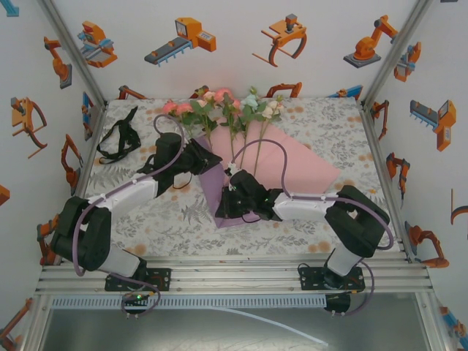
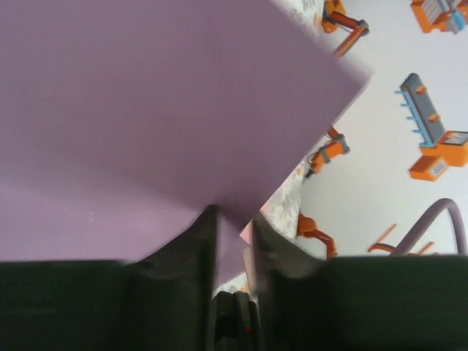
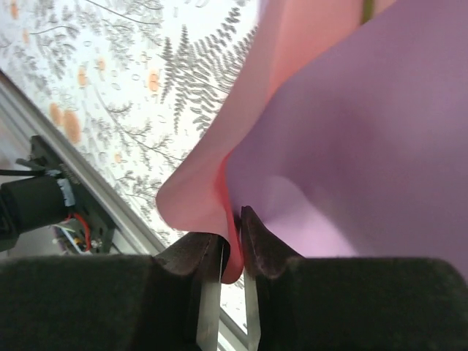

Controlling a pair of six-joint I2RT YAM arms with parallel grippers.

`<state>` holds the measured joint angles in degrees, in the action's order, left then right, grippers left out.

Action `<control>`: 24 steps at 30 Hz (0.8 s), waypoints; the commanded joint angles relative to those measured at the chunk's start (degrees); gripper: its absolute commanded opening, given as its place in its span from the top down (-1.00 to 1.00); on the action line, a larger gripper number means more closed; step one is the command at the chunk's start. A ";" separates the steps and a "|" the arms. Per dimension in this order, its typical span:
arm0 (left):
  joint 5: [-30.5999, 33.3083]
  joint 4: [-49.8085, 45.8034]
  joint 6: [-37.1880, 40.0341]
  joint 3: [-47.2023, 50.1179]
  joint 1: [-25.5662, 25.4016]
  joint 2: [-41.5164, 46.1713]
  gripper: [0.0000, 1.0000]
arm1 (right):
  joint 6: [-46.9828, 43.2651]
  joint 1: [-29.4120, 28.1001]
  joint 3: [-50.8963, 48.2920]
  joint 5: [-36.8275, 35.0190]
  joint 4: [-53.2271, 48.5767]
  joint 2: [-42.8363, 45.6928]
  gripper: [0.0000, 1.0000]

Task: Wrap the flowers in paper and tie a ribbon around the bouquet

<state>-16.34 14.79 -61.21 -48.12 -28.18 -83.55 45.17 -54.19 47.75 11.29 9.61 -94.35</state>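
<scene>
The flowers (image 1: 219, 106) lie at the back centre, blooms pointing away and stalks running down onto the paper (image 1: 296, 164). The paper is pink face up on the right, with a lilac fold (image 1: 212, 186) on the left. My left gripper (image 1: 201, 157) sits at that fold's upper left edge. In the left wrist view its jaws stand apart (image 2: 232, 223) with a corner of the lilac paper (image 2: 146, 110) loose between them. My right gripper (image 1: 228, 197) is at the paper's near corner, shut (image 3: 234, 234) on a curled fold of the paper (image 3: 365, 131). The black ribbon (image 1: 119, 137) lies bunched at the back left.
The table (image 1: 168, 219) wears a fern-patterned cloth. White walls with robot stickers close it in on three sides. An aluminium rail (image 1: 241, 278) runs along the near edge by the arm bases. A green stalk (image 3: 368, 7) shows at the top of the right wrist view.
</scene>
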 commanded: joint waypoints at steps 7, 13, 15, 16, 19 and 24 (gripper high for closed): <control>18.50 -13.32 17.12 -1.95 1.30 13.61 -0.30 | -1.13 0.51 -1.95 -4.35 -4.86 1.32 0.63; 20.19 -16.13 17.36 -0.75 3.40 10.72 -0.29 | -0.96 0.85 -1.62 -4.88 -5.23 0.57 0.62; 15.24 -14.83 16.81 -2.34 3.66 6.05 -0.21 | -0.79 0.92 -1.23 -4.23 -5.39 -0.16 0.57; 13.46 -14.95 16.45 -3.76 3.62 3.14 -0.14 | -0.66 0.88 -1.11 -3.94 -5.52 -0.47 0.54; 10.03 -11.13 15.60 -5.82 3.28 -3.52 0.08 | -0.26 0.93 -1.40 -3.99 -5.47 -0.28 0.45; 9.02 -5.86 14.40 -7.36 3.16 -12.23 0.22 | -1.00 0.93 -2.30 -5.85 -6.62 3.14 0.19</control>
<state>-4.80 4.78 -46.30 -53.45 -24.82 -93.89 44.91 -53.69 46.37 7.57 4.49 -94.19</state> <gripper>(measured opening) 0.395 0.384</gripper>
